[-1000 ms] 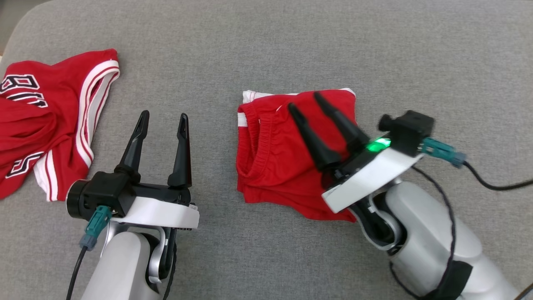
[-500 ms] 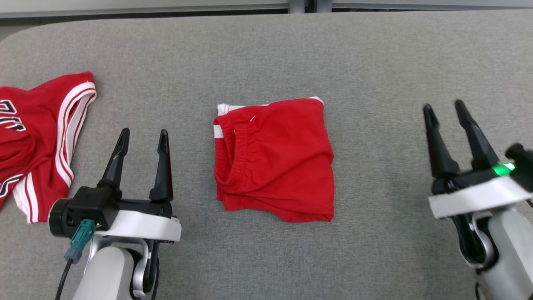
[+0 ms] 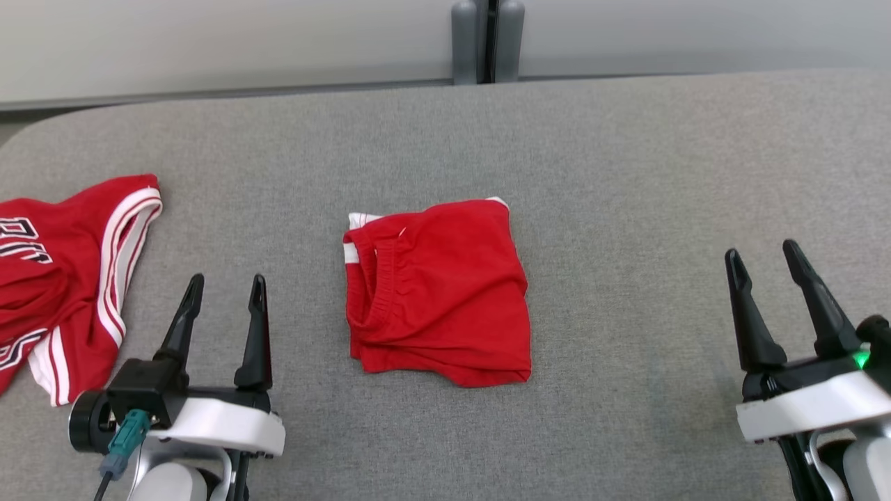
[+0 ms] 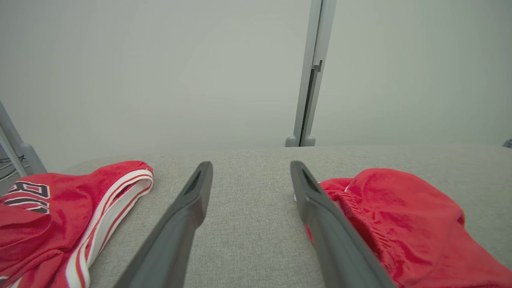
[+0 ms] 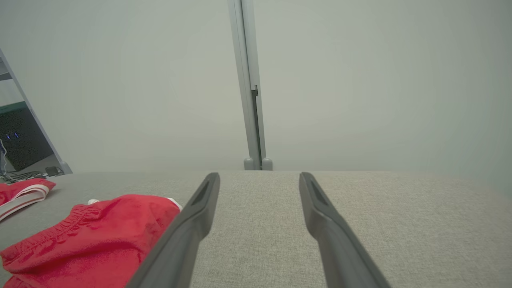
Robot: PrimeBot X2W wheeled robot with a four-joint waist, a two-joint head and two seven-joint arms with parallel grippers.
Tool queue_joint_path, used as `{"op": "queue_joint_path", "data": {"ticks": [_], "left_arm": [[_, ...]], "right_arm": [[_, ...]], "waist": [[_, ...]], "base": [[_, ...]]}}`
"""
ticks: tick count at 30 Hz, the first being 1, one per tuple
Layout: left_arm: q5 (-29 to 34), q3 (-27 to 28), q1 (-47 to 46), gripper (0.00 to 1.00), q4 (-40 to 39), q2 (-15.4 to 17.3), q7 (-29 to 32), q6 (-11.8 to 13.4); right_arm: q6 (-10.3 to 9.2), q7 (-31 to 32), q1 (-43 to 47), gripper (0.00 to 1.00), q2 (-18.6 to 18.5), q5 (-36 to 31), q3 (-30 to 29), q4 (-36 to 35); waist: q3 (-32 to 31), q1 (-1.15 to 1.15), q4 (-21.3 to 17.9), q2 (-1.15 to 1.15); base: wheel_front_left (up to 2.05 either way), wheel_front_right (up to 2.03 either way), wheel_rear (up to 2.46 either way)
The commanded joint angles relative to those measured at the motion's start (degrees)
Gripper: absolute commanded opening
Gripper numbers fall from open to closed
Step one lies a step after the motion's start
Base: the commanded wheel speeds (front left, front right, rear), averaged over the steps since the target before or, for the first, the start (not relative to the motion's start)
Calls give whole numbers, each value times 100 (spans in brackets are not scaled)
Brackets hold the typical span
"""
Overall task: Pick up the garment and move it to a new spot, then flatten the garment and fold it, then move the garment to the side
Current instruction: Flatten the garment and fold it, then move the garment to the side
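The garment (image 3: 438, 292), a pair of red shorts with white trim, lies folded into a rough square in the middle of the grey padded surface (image 3: 626, 174). My left gripper (image 3: 227, 280) hovers open to its left, empty, about a hand's width away. Far off to the garment's right, my right gripper (image 3: 760, 249) stands open and empty. In the left wrist view the garment (image 4: 400, 216) lies just right of the open left gripper (image 4: 251, 165). In the right wrist view the garment (image 5: 100, 236) lies to the left of the open right gripper (image 5: 259, 175).
A red jersey (image 3: 62, 278) with white stripes and lettering lies crumpled at the left edge, also seen as the jersey (image 4: 60, 208) in the left wrist view. A pale wall with a grey post (image 3: 487, 42) stands behind the surface's far edge.
My right gripper, which was over the garment a second ago, has pulled away to the right, empty. The head camera has tilted up, shifting the whole picture. The garment stays folded.
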Motion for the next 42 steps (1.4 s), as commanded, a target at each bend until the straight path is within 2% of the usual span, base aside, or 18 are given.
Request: {"op": "queue_joint_path", "data": {"ticks": [1, 8, 17, 42], "left_arm": [[-34, 20, 105, 100, -33, 53, 28, 48], [-72, 1, 621, 100, -134, 149, 170, 108], [-123, -48, 993, 100, -197, 218, 314, 155], [-222, -104, 1021, 100, -185, 269, 345, 239]], "right_arm": [[2, 79, 139, 100, 37, -60, -48, -104], [1, 555, 877, 100, 190, -295, -275, -678], [2, 792, 1397, 100, 312, -255, -466, -875], [2, 1001, 1454, 100, 366, -321, -538, -983]], "waist": [[-185, 0, -18, 0], [-716, 0, -40, 0], [-1042, 0, -68, 0], [-1094, 0, -86, 0]], "base": [[0, 0, 0], [0, 0, 0], [0, 0, 0], [0, 0, 0]]}}
